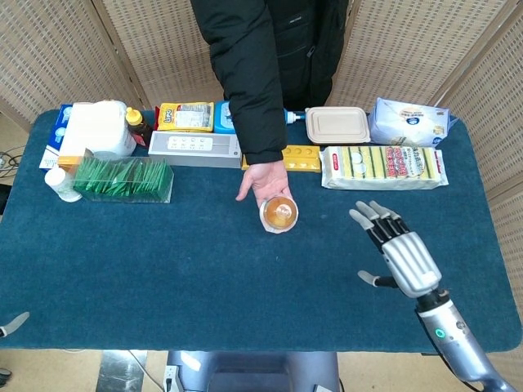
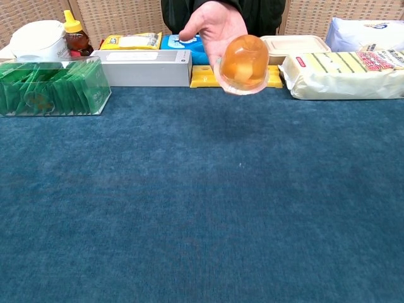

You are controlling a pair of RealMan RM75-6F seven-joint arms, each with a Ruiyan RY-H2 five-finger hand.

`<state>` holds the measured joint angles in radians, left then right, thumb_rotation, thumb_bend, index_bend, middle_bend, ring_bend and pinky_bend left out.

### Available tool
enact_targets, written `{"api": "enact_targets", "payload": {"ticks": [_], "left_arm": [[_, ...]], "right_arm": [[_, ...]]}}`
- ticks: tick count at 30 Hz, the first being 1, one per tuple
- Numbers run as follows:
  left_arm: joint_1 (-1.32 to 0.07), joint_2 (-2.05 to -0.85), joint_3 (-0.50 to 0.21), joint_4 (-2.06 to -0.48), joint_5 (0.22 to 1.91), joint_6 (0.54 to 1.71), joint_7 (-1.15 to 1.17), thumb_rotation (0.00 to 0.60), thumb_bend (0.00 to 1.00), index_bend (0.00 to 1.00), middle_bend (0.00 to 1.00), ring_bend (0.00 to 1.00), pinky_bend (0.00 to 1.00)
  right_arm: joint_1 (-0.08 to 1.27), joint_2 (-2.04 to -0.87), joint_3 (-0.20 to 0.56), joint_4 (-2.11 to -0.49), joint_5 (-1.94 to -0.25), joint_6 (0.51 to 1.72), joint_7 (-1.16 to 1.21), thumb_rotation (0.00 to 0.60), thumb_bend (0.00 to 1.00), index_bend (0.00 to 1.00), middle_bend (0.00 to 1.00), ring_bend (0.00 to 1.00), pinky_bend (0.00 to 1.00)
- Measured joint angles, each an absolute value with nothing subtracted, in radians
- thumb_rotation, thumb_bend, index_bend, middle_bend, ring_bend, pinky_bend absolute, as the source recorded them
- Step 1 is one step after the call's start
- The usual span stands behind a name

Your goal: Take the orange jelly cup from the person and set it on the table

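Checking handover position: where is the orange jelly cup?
Head view: the orange jelly cup rests on the person's palm above table centre, left of the open right hand.

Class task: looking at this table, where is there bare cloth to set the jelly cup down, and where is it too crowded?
Bare blue tablecloth fills the near half, between the green sachet box and the open right hand. The far edge is crowded: grey rectangular box, yellow tray, sponge pack.
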<state>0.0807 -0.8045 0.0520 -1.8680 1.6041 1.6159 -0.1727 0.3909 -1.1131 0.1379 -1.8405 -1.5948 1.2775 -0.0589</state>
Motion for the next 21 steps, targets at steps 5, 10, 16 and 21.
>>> {"api": "enact_targets", "payload": {"ticks": [5,10,16,21], "left_arm": [[0.068,-0.799,0.043,-1.871,1.579,1.593,-0.18,0.6,0.06,0.0,0.0,0.0,0.0],[0.056,-0.794,0.036,-1.876,1.556,1.569,-0.18,0.6,0.06,0.0,0.0,0.0,0.0],[0.044,-0.786,0.029,-1.885,1.532,1.546,-0.185,0.6,0.06,0.0,0.0,0.0,0.0],[0.042,-0.782,0.027,-1.884,1.525,1.542,-0.198,0.6,0.06,0.0,0.0,0.0,0.0]], "right_arm": [[0.498,-1.176,0.213,-1.851,-1.444,1.157,-0.138,0.6,0.06,0.05,0.07,0.02,0.14],[0.587,-1.244,0.271,-1.839,-1.31,1.075,-0.207,0.6,0.07,0.08,0.08,0.02,0.16],[0.664,-1.307,0.299,-1.814,-1.196,1.025,-0.31,0.6,0.08,0.13,0.12,0.06,0.18],[0.717,-1.355,0.31,-1.784,-1.112,1.008,-0.373,0.6,0.08,0.17,0.15,0.1,0.22]]}}
